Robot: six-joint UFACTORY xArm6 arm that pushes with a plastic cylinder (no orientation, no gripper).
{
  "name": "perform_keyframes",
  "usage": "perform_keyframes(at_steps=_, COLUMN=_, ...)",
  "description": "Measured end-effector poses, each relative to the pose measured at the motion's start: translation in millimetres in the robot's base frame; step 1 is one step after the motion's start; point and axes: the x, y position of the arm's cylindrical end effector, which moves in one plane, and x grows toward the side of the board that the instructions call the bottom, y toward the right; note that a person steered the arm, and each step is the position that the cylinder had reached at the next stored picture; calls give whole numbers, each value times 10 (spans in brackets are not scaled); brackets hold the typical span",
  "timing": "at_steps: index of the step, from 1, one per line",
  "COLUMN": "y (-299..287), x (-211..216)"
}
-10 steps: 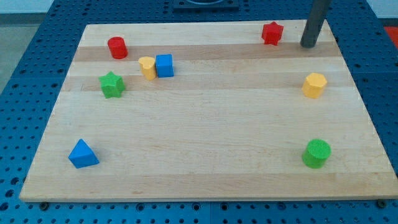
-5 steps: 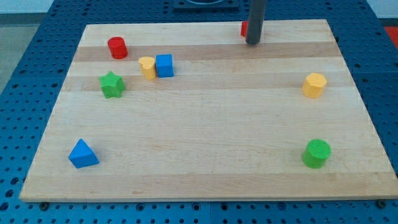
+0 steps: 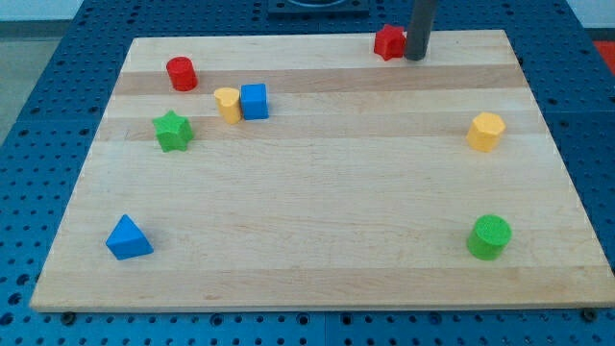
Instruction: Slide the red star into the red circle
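Observation:
The red star (image 3: 388,42) lies at the top edge of the wooden board (image 3: 317,192), right of centre. My tip (image 3: 415,58) stands right beside it, on its right side, touching or nearly touching. The red circle (image 3: 181,73) is a red cylinder far off at the board's upper left.
A yellow heart-like block (image 3: 228,103) and a blue cube (image 3: 254,101) sit side by side right of the red circle. A green star (image 3: 173,131) lies below them. A blue triangle (image 3: 127,238) is at lower left, a yellow hexagon (image 3: 486,131) at right, a green cylinder (image 3: 490,236) at lower right.
The red star has slid left and up along the top edge. My tip swept left past the star's front, then came back to the star's right side.

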Motion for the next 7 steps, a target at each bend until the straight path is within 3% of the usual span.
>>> perform_keyframes(at_steps=1, y=-131, x=-124)
perform_keyframes(at_steps=4, y=-3446, x=-125)
perform_keyframes(at_steps=5, y=-2865, x=-51)
perform_keyframes(at_steps=7, y=-2684, x=480)
